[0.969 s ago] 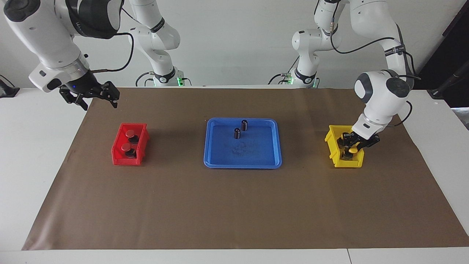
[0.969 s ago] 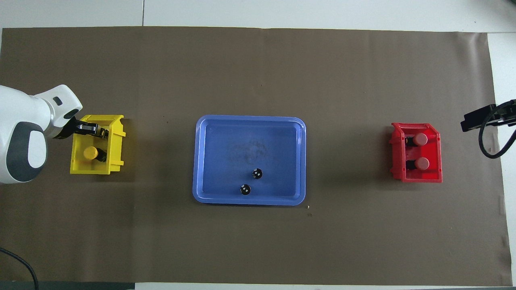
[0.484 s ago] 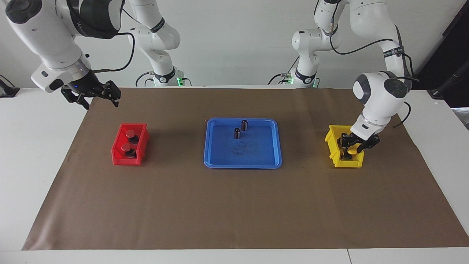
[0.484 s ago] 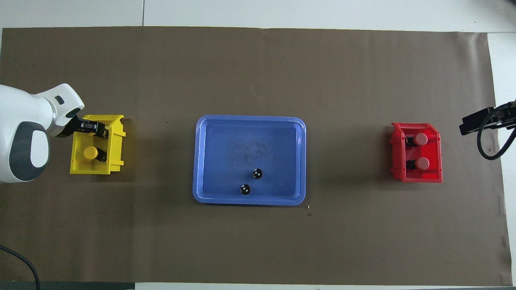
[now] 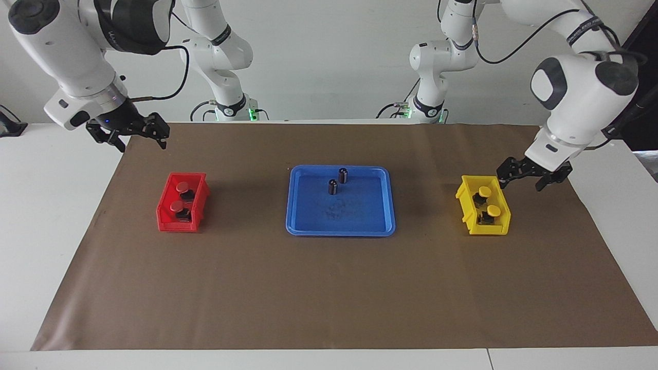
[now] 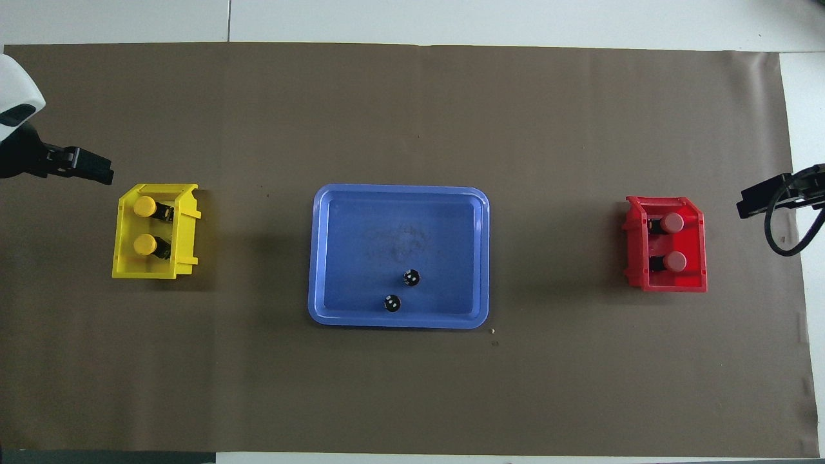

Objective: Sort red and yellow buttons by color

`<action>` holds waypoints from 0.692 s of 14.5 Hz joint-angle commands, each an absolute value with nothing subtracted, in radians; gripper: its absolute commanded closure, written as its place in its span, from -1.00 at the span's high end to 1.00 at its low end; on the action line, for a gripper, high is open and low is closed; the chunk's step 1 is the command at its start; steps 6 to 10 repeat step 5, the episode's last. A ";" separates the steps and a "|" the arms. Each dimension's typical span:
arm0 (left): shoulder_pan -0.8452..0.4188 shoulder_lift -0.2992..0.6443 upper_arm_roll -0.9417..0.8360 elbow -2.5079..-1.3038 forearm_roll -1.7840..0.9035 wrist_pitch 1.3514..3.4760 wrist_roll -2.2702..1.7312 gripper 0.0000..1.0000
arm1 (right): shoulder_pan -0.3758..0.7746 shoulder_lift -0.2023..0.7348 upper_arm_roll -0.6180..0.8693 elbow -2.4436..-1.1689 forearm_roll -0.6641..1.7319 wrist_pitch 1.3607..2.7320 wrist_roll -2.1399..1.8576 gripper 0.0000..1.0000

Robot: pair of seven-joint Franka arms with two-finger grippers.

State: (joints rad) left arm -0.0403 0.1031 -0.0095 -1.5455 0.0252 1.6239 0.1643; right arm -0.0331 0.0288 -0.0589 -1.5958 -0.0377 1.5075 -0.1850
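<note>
Brown matte paper [image 5: 329, 288] covered the white table, its robot-far stretch lying open. Raised over the paper's edge beside the yellow bin [image 5: 501, 221], the left gripper [image 5: 529, 174] held nothing, its fingers spread apart. Inside that angular plastic bin sat both yellow buttons [image 5: 484, 191], round caps on blocky dark bases; the overhead view showed them one farther from the robots than the other [image 6: 144, 206]. Mid-table, a glossy blue tray [image 5: 308, 226] with rounded corners held two small dark cylinders [image 5: 343, 175] at its robot-near end. Toward the right arm's end, the red bin [image 5: 167, 223] held both red buttons [image 5: 182, 187]. Over the paper's edge the right gripper [image 5: 134, 136] waited, fingers apart, empty.
</note>
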 commanded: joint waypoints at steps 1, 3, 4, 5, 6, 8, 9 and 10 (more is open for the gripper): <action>-0.064 0.115 -0.017 -1.437 0.009 1.499 0.147 1.00 | -0.038 0.032 -0.054 -1.580 -0.051 1.493 -0.172 1.00; -0.074 0.095 -0.024 -1.439 0.008 1.496 0.141 1.00 | -0.038 0.034 -0.054 -1.578 -0.051 1.493 -0.172 1.00; -0.077 0.094 -0.025 -1.439 -0.001 1.494 0.141 1.00 | -0.037 0.034 -0.054 -1.578 -0.051 1.493 -0.172 1.00; -0.075 0.095 -0.025 -1.437 -0.015 1.494 0.138 1.00 | -0.038 0.034 -0.054 -1.578 -0.051 1.494 -0.172 0.99; -0.075 0.095 -0.025 -1.437 -0.015 1.494 0.138 1.00 | -0.038 0.034 -0.054 -1.578 -0.051 1.494 -0.172 0.99; -0.075 0.095 -0.025 -1.437 -0.015 1.494 0.138 1.00 | -0.038 0.034 -0.054 -1.578 -0.051 1.494 -0.172 0.99; -0.075 0.095 -0.025 -1.437 -0.015 1.494 0.138 1.00 | -0.038 0.034 -0.054 -1.578 -0.051 1.494 -0.172 0.99; -0.075 0.095 -0.025 -1.437 -0.015 1.494 0.138 1.00 | -0.038 0.034 -0.054 -1.578 -0.051 1.494 -0.172 0.99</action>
